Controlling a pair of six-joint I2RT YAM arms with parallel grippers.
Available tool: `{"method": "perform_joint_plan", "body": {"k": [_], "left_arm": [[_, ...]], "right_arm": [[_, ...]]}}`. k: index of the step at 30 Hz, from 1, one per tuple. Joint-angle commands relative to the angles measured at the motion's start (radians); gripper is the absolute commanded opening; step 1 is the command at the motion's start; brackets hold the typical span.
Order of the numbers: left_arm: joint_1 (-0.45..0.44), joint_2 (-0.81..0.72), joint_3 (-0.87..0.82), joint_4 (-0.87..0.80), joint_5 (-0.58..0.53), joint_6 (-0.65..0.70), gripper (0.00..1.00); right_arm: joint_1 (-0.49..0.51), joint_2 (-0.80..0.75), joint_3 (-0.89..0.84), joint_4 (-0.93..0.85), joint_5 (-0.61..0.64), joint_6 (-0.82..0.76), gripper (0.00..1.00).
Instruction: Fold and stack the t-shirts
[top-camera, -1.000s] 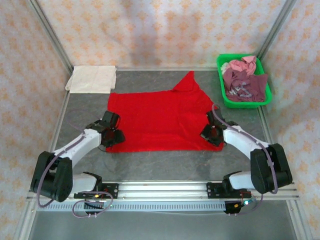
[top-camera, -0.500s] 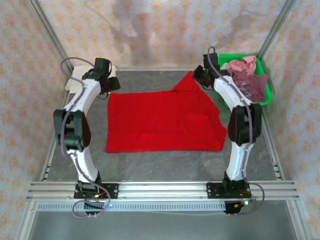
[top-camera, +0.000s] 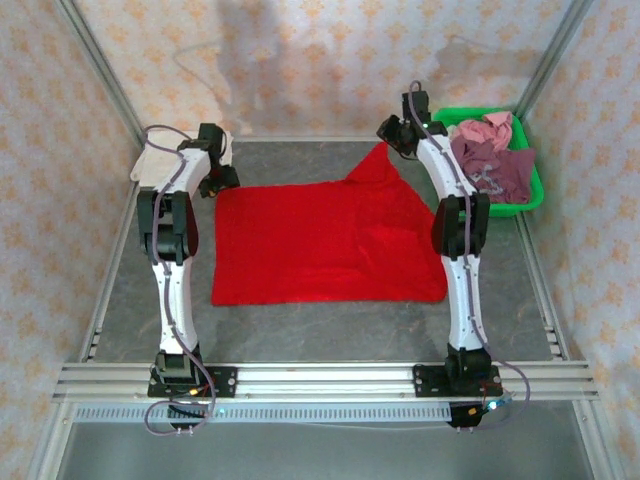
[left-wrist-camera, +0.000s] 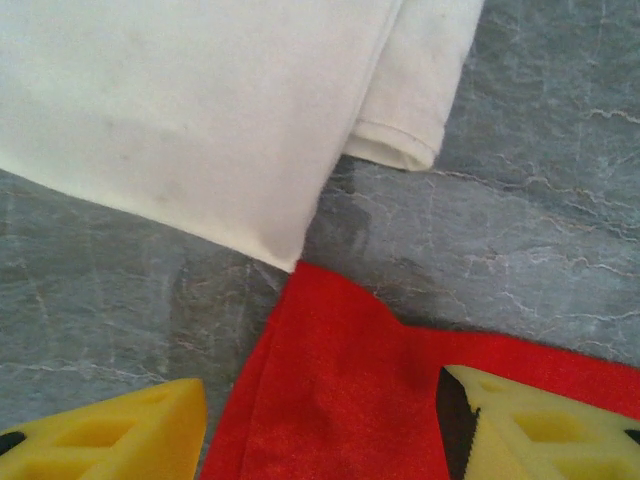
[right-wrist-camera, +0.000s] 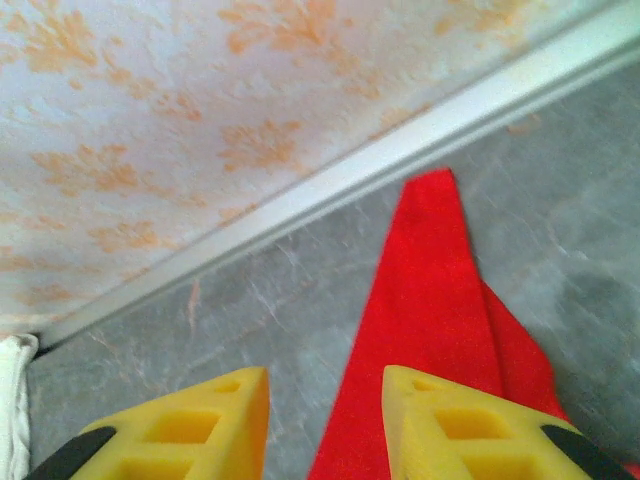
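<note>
While both arms reach to the back, the red t-shirt (top-camera: 320, 240) lies flat on the table (top-camera: 330, 335).
The left gripper (left-wrist-camera: 320, 430) hangs over its far left corner, beside the folded cream t-shirt (left-wrist-camera: 200, 100), fingers spread, holding nothing. The right gripper (right-wrist-camera: 325, 425) hangs over the pointed far right corner, fingers apart too.

Nothing legible is coming through in any view. Only candidate: a pale print on the maroon t-shirt (top-camera: 495, 172) lying in the green basket (top-camera: 505, 207) at the far right. It's showing as a crumpled, blurred patch, so I can't tell letters from graphic. The wallpaper (top-camera: 300, 60) is carrying an orange floral pattern, not text.
</note>
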Motion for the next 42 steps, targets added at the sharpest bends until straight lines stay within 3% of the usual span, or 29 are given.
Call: {"method": "perform_joint_plan", "body": {"k": [1,8,12,15,18,20,42], "left_arm": [[-0.007,0.018,0.021,-0.002,0.037,0.032,0.63],[-0.009,0.083,0.065,0.001,0.101,0.031,0.54],[-0.025,0.077,0.042,0.022,0.114,0.027,0.43],[-0.026,0.072,0.033,0.024,0.093,0.029,0.25],[-0.026,0.066,0.037,0.015,0.056,0.036,0.22],[-0.026,0.057,0.042,0.009,0.037,0.039,0.13],[-0.074,-0.108,-0.107,0.122,-0.06,0.065,0.0]], "right_arm": [[-0.004,0.065,0.083,-0.066,-0.029,-0.01,0.35],[-0.004,0.058,0.026,-0.016,-0.043,0.022,0.35],[-0.004,0.058,0.018,-0.009,-0.029,0.023,0.35],[-0.005,0.063,0.019,0.0,-0.034,0.031,0.35],[-0.004,0.066,0.02,0.002,-0.039,0.033,0.35],[-0.004,0.066,0.018,0.0,-0.045,0.033,0.35],[-0.018,0.101,-0.023,-0.186,-0.033,0.051,0.37]]}}
